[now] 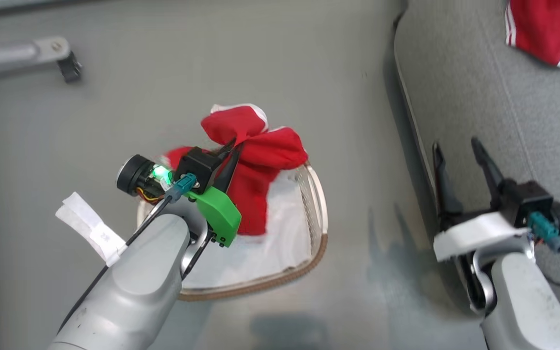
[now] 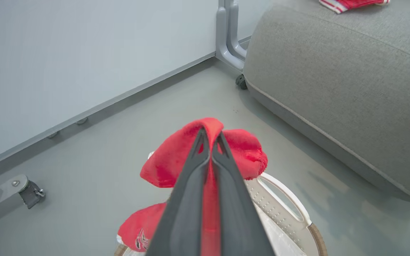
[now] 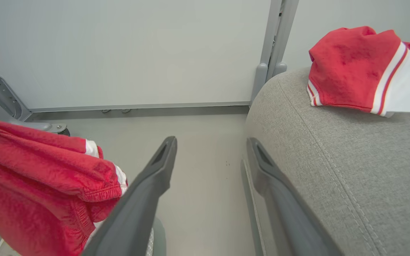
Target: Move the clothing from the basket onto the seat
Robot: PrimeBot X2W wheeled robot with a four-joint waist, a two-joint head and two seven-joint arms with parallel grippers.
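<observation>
My left gripper [image 1: 235, 145] is shut on a red garment [image 1: 260, 160] with white trim, lifted above the white basket [image 1: 316, 209] so that it hangs down into it. In the left wrist view the two fingers pinch a fold of that red garment [image 2: 240, 149] between the tips of my left gripper [image 2: 210, 137], with the basket's handle [image 2: 283, 202] below. Another red piece with white stripes [image 1: 550, 29] lies on the grey seat [image 1: 455, 87] at the top right. My right gripper [image 1: 457, 148] is open and holds nothing at the seat's near edge.
The basket's white cloth liner [image 1: 285, 233] shows inside the brown rim. A grey metal leg with a castor [image 1: 63, 61] juts in at the upper left. Grey floor [image 1: 367, 272] separates basket and seat. A white wall panel [image 3: 137, 53] stands behind.
</observation>
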